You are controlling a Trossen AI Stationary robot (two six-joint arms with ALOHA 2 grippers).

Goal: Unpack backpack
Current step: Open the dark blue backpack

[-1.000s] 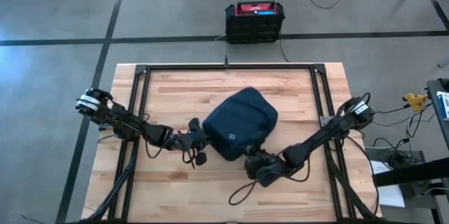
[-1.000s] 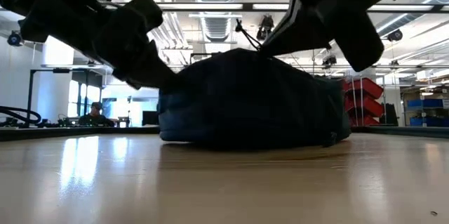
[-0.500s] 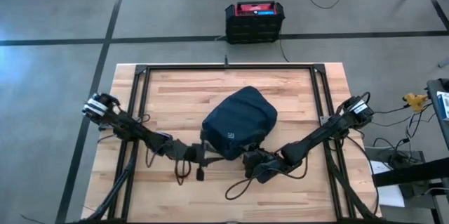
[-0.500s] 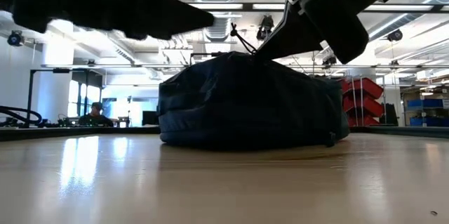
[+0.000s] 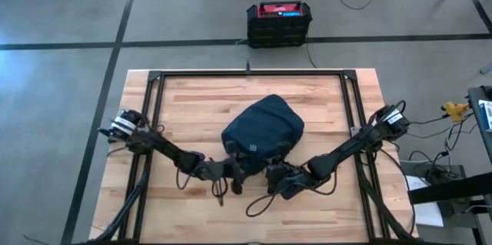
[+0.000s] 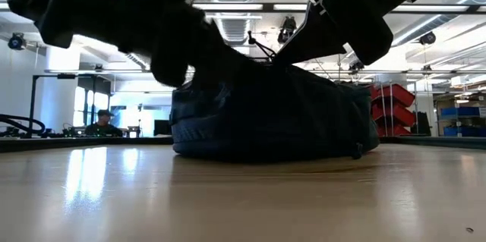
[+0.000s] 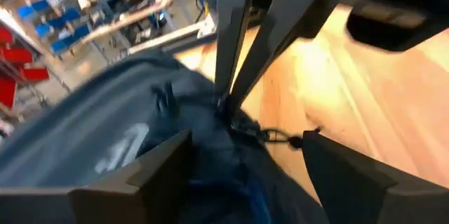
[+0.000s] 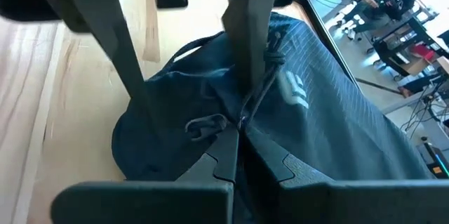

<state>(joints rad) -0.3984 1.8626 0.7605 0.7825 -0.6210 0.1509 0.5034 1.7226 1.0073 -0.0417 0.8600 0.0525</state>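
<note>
- Backpack [image 5: 263,131]: lying closed on table [image 5: 184,99]; opening step in hand.
- Right gripper [image 5: 274,174]: fingers pinching zipper pull cord [image 8: 263,76].
- Left gripper [image 5: 237,170]: fingers spread, nearing the front edge; next, bracing fabric.

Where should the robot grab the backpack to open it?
Probably the zipper pull cord on the backpack near edge, reached from the table's front. It sticks up thin from soft fabric; the right gripper is shut there.

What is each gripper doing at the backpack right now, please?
Left gripper: open, fingers either side of the backpack fabric.
Right gripper: shut on the backpack's zipper cord.
</note>
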